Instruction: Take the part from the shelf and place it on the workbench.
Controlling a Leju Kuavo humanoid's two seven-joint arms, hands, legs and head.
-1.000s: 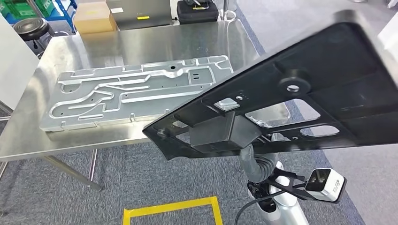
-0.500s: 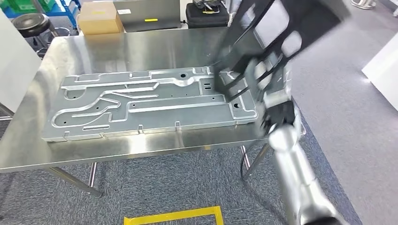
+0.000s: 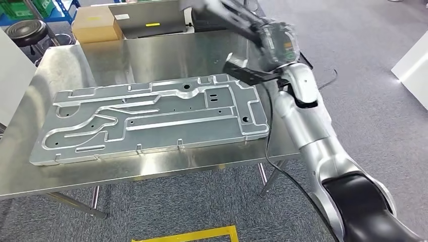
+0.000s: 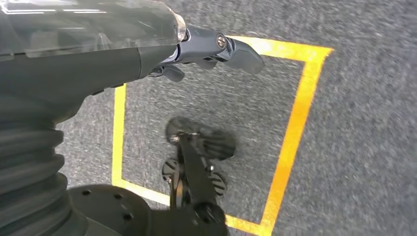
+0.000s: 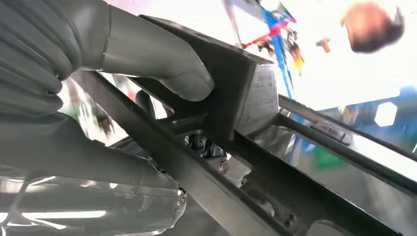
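The black frame-shaped part hangs tilted and blurred over the far right corner of the steel workbench, running up toward the top edge. My right hand grips it, the arm stretched forward from the lower right. In the right wrist view the thumb presses on the part's black block, with fingers under its bars. My left hand hangs over the carpet beside a yellow tape square, holding nothing, its fingers loosely extended.
A large machined aluminium plate covers most of the workbench. Behind the bench stand a cardboard box, a grey case and a stool. Yellow floor tape lies in front. A white object is at right.
My right arm swung the black part from close under the camera forward, to above the bench's far right corner. The view has shifted slightly.
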